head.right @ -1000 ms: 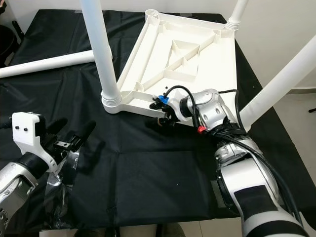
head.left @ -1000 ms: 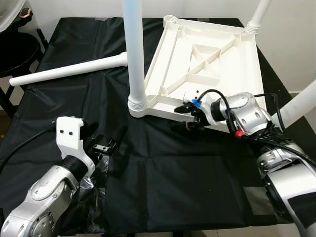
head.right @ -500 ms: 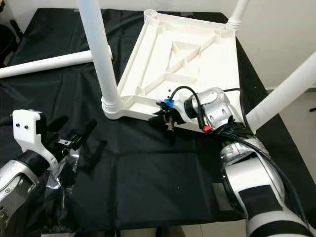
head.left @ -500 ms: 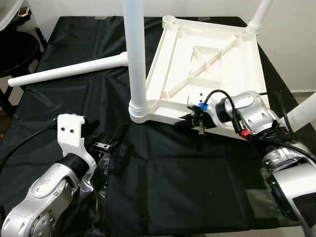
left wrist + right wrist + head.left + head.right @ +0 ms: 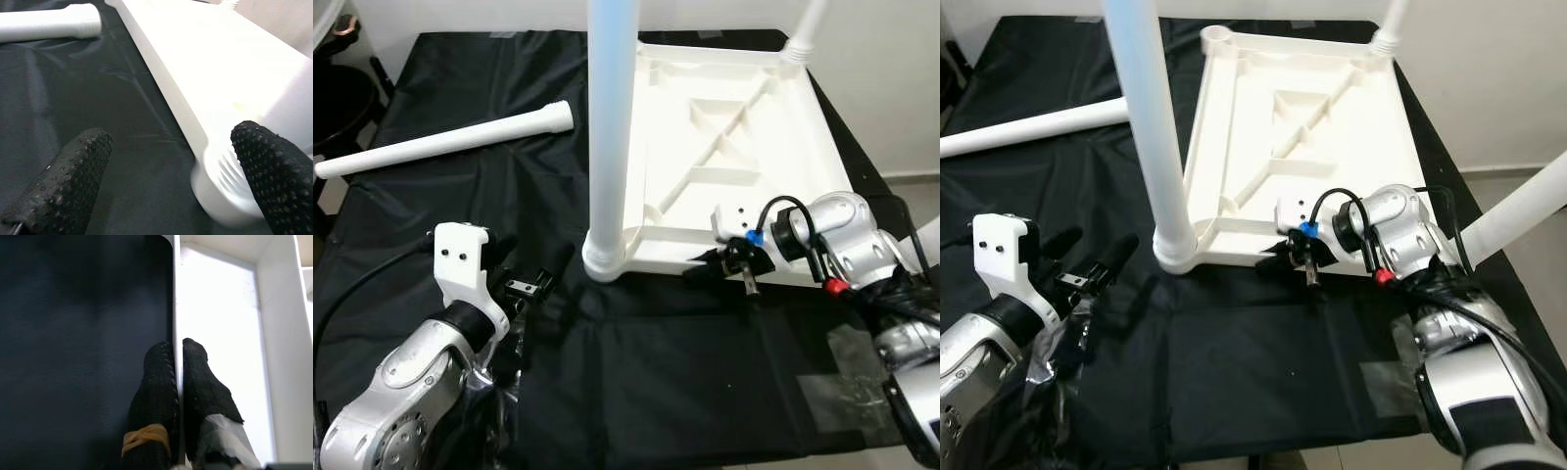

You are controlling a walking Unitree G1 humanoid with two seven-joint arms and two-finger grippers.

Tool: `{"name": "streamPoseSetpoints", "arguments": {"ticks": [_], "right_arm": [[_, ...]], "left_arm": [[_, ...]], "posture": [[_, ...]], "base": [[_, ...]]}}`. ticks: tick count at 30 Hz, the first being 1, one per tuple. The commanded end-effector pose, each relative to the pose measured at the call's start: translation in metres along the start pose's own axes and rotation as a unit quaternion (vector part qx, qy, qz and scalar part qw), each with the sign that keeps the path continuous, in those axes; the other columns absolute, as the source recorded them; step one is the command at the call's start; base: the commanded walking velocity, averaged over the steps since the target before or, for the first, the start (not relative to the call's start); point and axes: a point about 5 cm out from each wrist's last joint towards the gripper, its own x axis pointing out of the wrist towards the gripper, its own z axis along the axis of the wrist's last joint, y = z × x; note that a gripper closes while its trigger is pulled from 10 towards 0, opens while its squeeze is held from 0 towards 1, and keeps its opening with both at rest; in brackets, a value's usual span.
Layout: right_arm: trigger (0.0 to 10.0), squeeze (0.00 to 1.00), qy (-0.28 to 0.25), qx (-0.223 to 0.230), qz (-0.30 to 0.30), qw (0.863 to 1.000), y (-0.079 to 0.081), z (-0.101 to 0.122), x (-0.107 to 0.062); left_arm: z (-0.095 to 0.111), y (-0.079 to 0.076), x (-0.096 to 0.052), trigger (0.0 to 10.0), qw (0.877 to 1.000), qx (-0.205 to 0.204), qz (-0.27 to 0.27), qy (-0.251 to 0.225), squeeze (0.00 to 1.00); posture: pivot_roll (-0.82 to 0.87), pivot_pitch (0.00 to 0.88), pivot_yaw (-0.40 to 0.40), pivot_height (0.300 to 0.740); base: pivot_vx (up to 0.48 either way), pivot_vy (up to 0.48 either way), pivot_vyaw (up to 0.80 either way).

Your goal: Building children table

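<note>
- The left gripper [image 5: 514, 289], with two long black fingers of dimpled rubber on a white-and-silver wrist, hovers low over the matte black cloth [image 5: 636, 382] at the near left. Its fingers are spread wide and hold nothing; in the left wrist view they frame the base of the nearest leg.
- The right gripper [image 5: 177, 363] has its fingers clenched on the thin near rim of the upturned white plastic tabletop [image 5: 1332, 157], one finger outside the wall and one inside. One finger has a yellowish band wrapped round it and the other a patch of clear tape.
- The tabletop is a smooth, glossy moulding lying underside up on the cloth in the middle of the scene, with raised ribs crossing its hollow back and a round socket at each corner.
- A smooth white plastic tube leg [image 5: 609, 127] stands upright in the near left corner, its ribbed collar seated in the socket.
- A second leg [image 5: 1389, 22] rises from the far right corner, and a third [image 5: 1523, 211] slants up at the right, its base hidden behind the right arm.
- The far left socket [image 5: 1219, 37] is empty.
- The last leg, a loose white tube [image 5: 440, 142], lies flat on the cloth at the far left, well apart from the tabletop.
- By my reading the build is about three-quarters done: that leg has yet to be fitted and the table turned upright.
</note>
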Motion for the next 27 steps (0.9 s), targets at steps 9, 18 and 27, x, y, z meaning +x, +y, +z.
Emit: {"name": "streamPoseSetpoints", "arguments": {"ticks": [9, 18, 27], "right_arm": [[0.0, 0.00, -0.013, -0.039, 0.118, 0.992, 0.032, 0.006, 0.020], [0.0, 0.00, -0.007, -0.051, 0.146, 0.988, 0.045, 0.008, 0.017], [0.0, 0.00, 0.078, -0.063, 0.092, 0.991, 0.035, -0.009, 0.003]], "left_arm": [[0.000, 0.001, 0.001, 10.0, 1.000, 0.005, -0.002, 0.008, 0.00], [0.002, 0.002, 0.001, 10.0, 1.000, 0.005, 0.002, 0.004, 0.00], [0.003, 0.001, 0.001, 10.0, 1.000, 0.005, 0.002, 0.001, 0.00]], "posture": [[0.04, 0.309, -0.025, 0.740], [0.05, 0.312, -0.031, 0.740], [0.04, 0.315, -0.034, 0.740]], "base": [[0.000, 0.000, 0.00], [0.000, 0.000, 0.00], [0.000, 0.000, 0.00]]}}
